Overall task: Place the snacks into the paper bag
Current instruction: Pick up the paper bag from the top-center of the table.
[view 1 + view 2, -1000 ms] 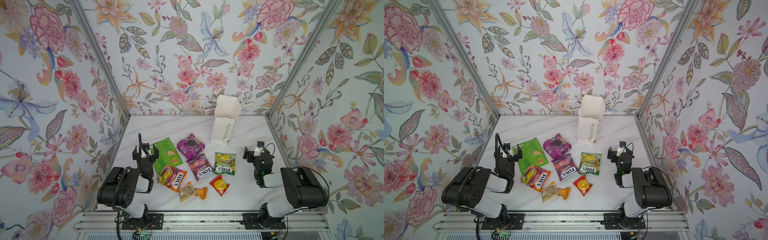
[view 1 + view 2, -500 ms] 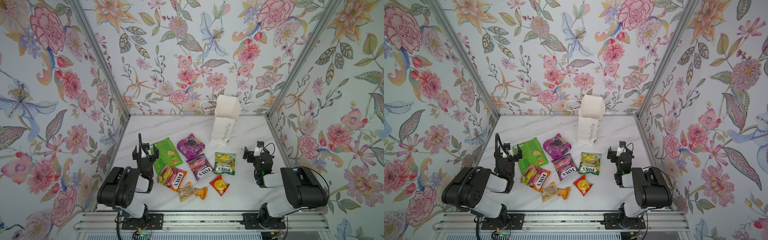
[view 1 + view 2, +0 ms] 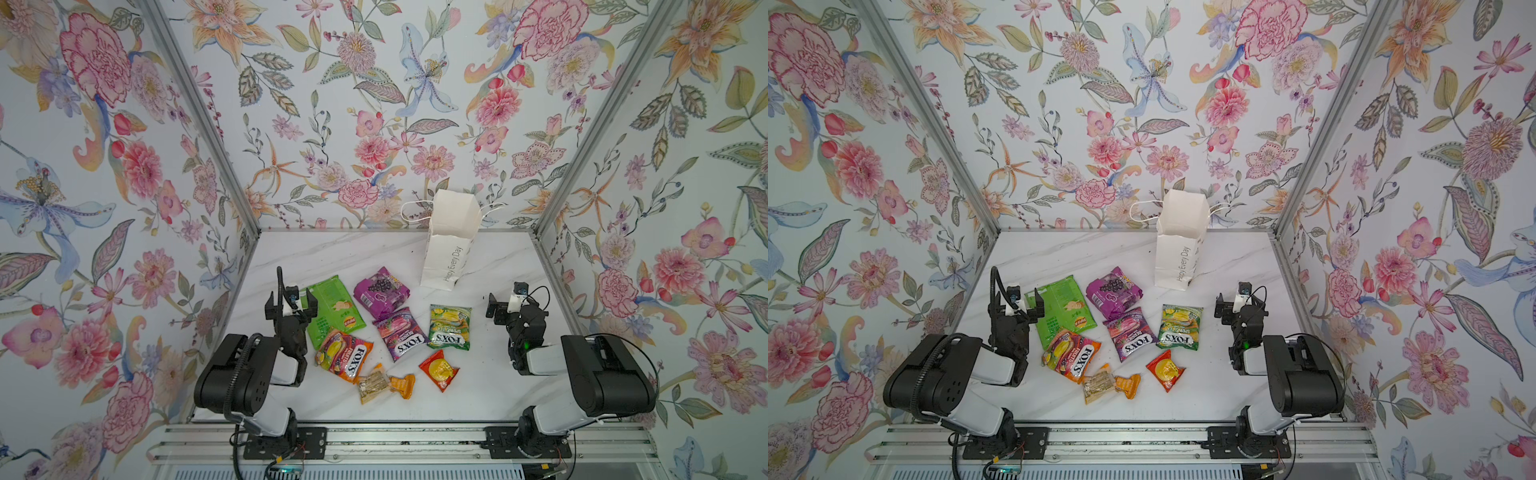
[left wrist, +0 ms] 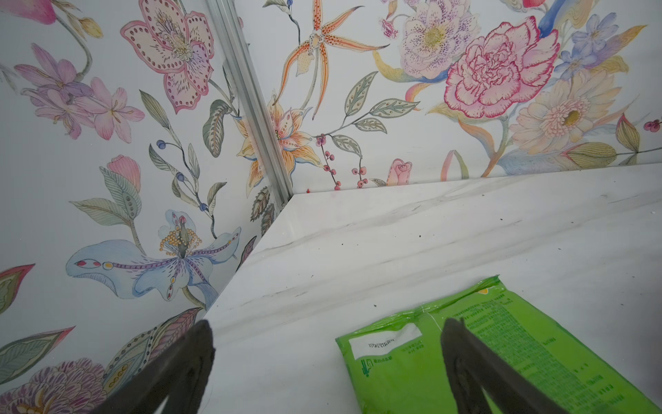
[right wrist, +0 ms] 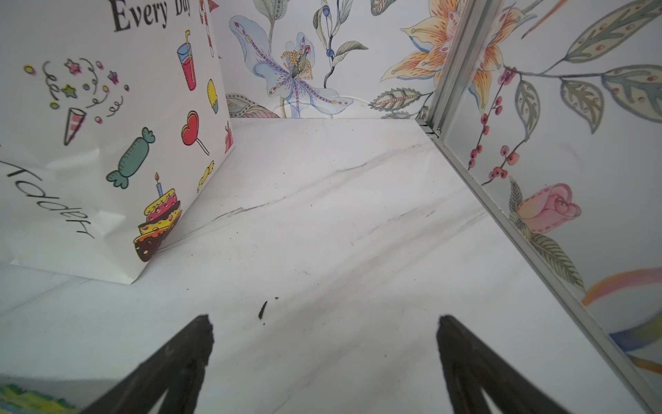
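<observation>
The white paper bag (image 3: 451, 241) (image 5: 107, 143) stands upright at the back of the marble table (image 3: 332, 253). The snacks lie flat in front of it: a green chips bag (image 3: 332, 309) (image 4: 501, 351), a purple grape pack (image 3: 381, 291), orange (image 3: 347, 359), purple (image 3: 400, 338) and green (image 3: 449, 327) FOX'S bags, a red-orange sachet (image 3: 438, 370) and orange-wrapped bars (image 3: 384, 382). My left gripper (image 3: 291, 305) (image 4: 327, 324) hovers open at the chips bag's left edge, one finger over it. To the right of the snacks my right gripper (image 3: 509, 309) (image 5: 324, 319) is open and empty over bare table.
Floral walls with metal corner posts (image 3: 199, 112) close the table on three sides. A metal rail (image 3: 395, 440) carrying both arm bases runs along the front edge. A small dark crumb (image 5: 262, 310) lies just ahead of the right gripper.
</observation>
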You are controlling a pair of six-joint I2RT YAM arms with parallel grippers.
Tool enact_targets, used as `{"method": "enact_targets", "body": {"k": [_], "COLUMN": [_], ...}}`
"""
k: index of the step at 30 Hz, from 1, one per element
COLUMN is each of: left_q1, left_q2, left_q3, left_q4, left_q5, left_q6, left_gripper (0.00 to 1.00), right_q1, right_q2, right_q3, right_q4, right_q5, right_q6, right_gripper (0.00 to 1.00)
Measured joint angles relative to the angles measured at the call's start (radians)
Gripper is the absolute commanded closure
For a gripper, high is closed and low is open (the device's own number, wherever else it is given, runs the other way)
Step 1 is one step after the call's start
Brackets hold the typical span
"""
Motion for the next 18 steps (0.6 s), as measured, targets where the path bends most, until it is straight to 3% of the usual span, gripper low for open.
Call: {"method": "enact_targets", "body": {"k": [11,18], "left_q1": [-0.052,-0.131], "left_q2": [-0.012,-0.247], "left_q3": [-0.076,0.006], "left_q4": [0.051,-0.129], "left_q5": [-0.106,-0.208], "left_q6": [0.014,0.061], "left_gripper": [0.01,0.01], "right_q1": [0.0,0.028], "right_q2": [-0.029,-0.206], "right_q3": [-0.027,-0.074], "right_q4": [0.021,-0.008], "right_q5": [-0.055,-0.063], "right_q6": [-0.012,-0.032], "right_gripper": [0.01,0.01]}}
